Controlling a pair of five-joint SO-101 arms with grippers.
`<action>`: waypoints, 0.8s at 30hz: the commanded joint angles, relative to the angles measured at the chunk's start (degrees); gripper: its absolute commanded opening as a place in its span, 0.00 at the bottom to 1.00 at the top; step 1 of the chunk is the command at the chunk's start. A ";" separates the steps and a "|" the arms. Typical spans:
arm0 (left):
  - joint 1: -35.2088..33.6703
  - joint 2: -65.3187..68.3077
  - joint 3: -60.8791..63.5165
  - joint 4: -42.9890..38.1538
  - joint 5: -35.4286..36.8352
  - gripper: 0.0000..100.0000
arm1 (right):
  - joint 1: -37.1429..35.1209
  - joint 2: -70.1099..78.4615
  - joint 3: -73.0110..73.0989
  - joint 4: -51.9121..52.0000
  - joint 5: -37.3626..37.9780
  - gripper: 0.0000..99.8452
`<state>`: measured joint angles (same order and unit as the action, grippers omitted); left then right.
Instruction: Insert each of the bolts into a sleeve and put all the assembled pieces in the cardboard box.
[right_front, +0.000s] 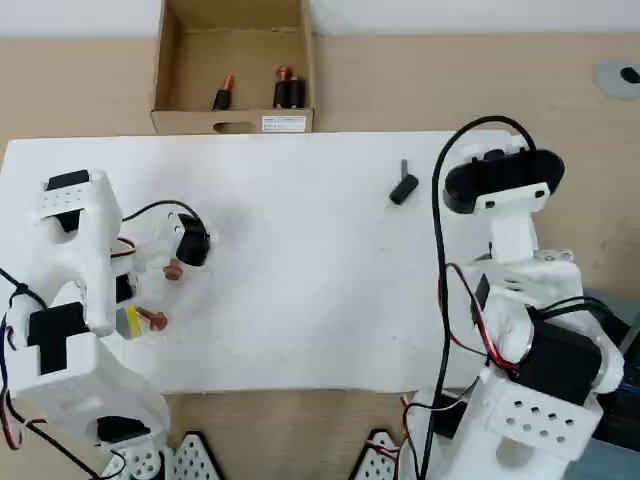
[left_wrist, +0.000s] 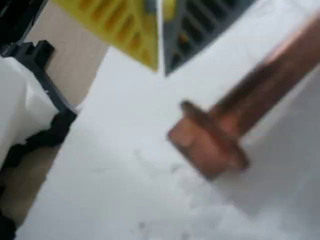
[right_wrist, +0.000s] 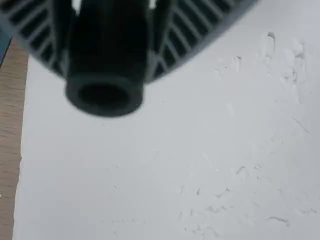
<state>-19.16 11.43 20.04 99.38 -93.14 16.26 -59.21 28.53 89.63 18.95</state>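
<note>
A copper bolt lies on the white mat, its head close under my left gripper. The yellow and grey fingers stand together with nothing between them. From above, that bolt sits just beside the left gripper. A second bolt lies a little farther back, by the arm's black motor. My right gripper is shut on a black sleeve with its bore facing the camera, held over the mat's far right part. The cardboard box is at the far edge.
Three assembled pieces lie inside the box near its front wall. The mat's near edge meets the wooden table. Cables hang around the right arm's base.
</note>
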 joint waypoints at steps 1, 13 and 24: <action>0.88 2.33 -0.79 -0.62 -18.37 0.00 | 0.48 -0.48 -4.44 -0.88 0.44 0.01; 2.11 13.14 -18.11 0.97 -10.55 0.01 | 0.48 -0.40 -7.08 0.62 0.26 0.01; 5.01 13.05 -27.78 1.05 -6.33 0.01 | 0.48 -0.57 -7.25 0.70 0.26 0.01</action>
<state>-15.30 25.14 -4.31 99.38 -93.14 16.26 -59.30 24.75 90.15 18.95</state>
